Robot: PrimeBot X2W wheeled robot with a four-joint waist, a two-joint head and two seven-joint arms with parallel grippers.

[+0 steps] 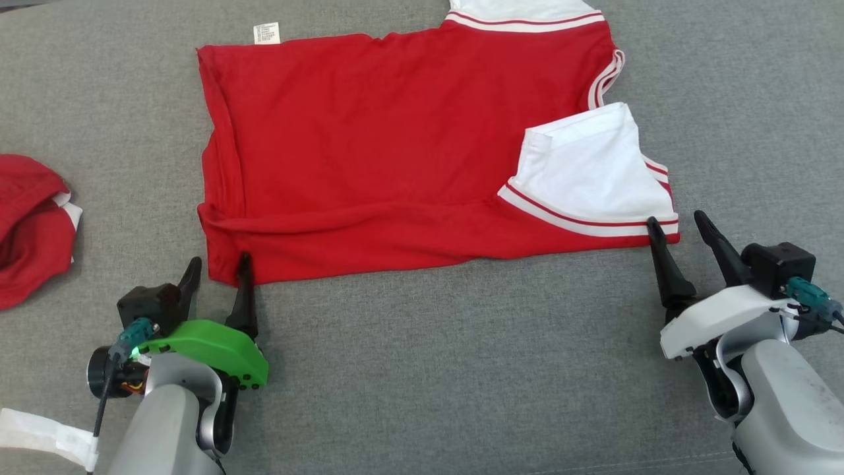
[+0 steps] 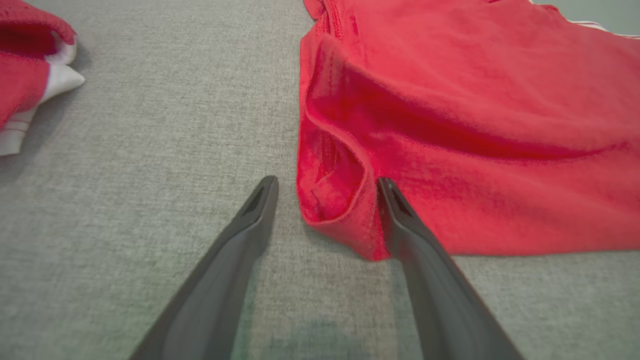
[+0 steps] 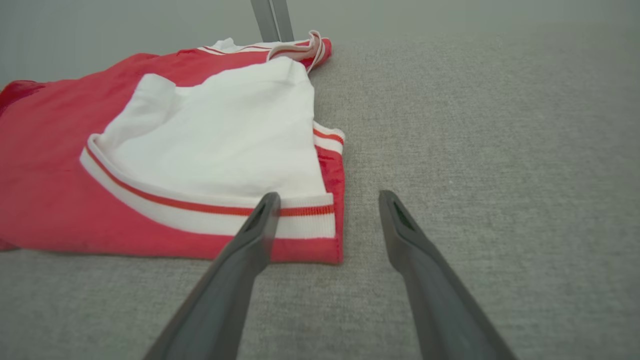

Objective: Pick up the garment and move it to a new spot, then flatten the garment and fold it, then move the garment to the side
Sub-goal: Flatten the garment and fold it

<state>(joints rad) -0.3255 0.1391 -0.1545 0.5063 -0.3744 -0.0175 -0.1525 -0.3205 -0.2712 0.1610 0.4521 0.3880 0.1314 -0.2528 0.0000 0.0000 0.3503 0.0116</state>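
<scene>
Red jersey garment with white, red-striped sleeves [image 1: 369,145] lies spread across the middle of the grey fabric-covered table [image 1: 461,369], its hem side toward the robot's left and its neck side toward the right. A small white care label [image 1: 266,33] pokes out at the far edge. One white sleeve [image 1: 593,165] is turned in onto the red body, which makes the near side nearly straight, probably so the fold comes out square. A soft ridge runs along the near edge, so the cloth is not quite flat there. The left hand [image 1: 219,258] stands wide open at the near left corner. In the left wrist view the rolled corner of the hem sits between its two dark fingers [image 2: 420,260], one over red cloth and one over bare table. The right hand [image 1: 675,218] is equally wide and empty at the near right corner, one finger over the striped cuff and the other over the table. Whether any finger presses the cloth I cannot tell. Straddling both near corners looks like preparation to pinch them together and carry that edge over. A second crumpled red-and-white garment [image 1: 30,218] sits well apart at the left.
</scene>
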